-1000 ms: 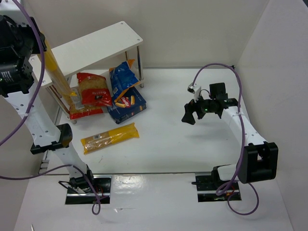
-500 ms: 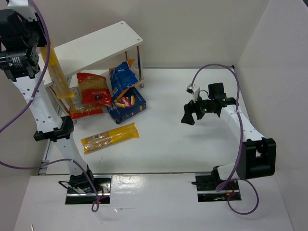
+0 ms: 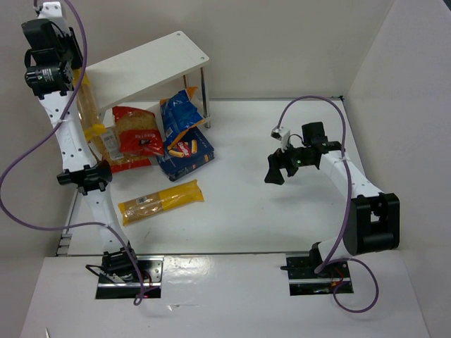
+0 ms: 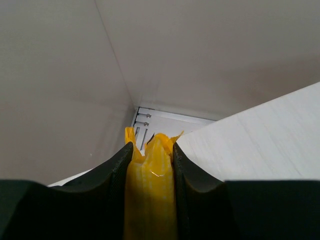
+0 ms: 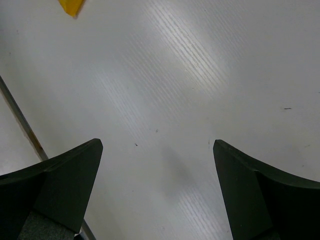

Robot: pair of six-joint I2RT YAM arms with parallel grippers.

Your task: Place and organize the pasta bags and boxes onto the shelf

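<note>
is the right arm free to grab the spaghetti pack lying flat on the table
Probably yes: the right gripper is open and empty, and only bare table lies between it and the flat spaghetti pack.

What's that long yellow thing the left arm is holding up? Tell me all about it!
A long, narrow spaghetti pack in shiny yellow plastic. The left arm's black fingers pinch one crinkled end, and it hangs slanting down by the white shelf's left end, its lower tip near the red bags.

Spaghetti pack point(image 3: 161, 201) and dark-blue box point(image 3: 198, 159) flat on white table point(image 3: 282, 218)
</note>
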